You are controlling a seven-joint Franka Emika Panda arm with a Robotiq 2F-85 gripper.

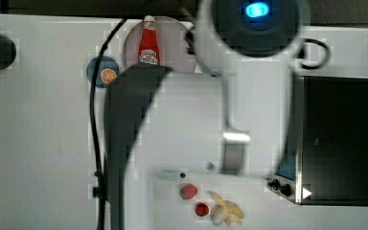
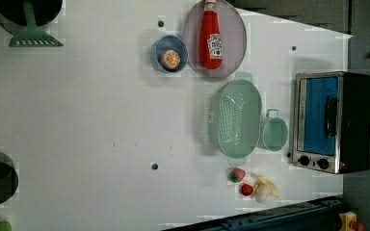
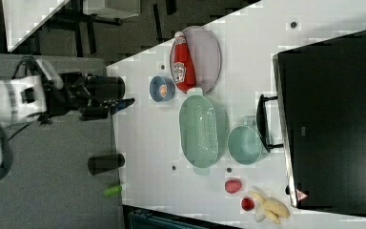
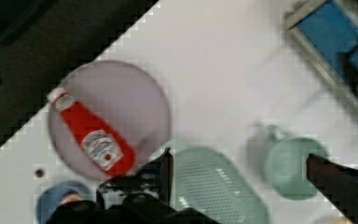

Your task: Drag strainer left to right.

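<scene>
The strainer (image 2: 234,118), a large pale mint-green colander with many small holes, rests on the white table (image 2: 86,120) between a plate and some fruit. It lies close beside a mint mug (image 2: 274,134). In the right view the strainer (image 3: 202,131) lies by the mug (image 3: 244,144). My gripper (image 4: 249,177) is open and hovers well above the strainer (image 4: 219,191), its two dark fingers (image 4: 165,172) spread wide with nothing between them. My arm (image 1: 211,96) covers the strainer in the top view, where just a mint tab (image 1: 170,174) peeks out.
A toaster oven (image 2: 332,122) stands on the left view's right, beyond the mug. A ketchup bottle (image 2: 211,36) lies on a grey plate (image 2: 236,43), next to a blue bowl (image 2: 170,54) holding an orange slice. Strawberries (image 2: 237,174) and a banana (image 2: 265,188) lie near the strainer.
</scene>
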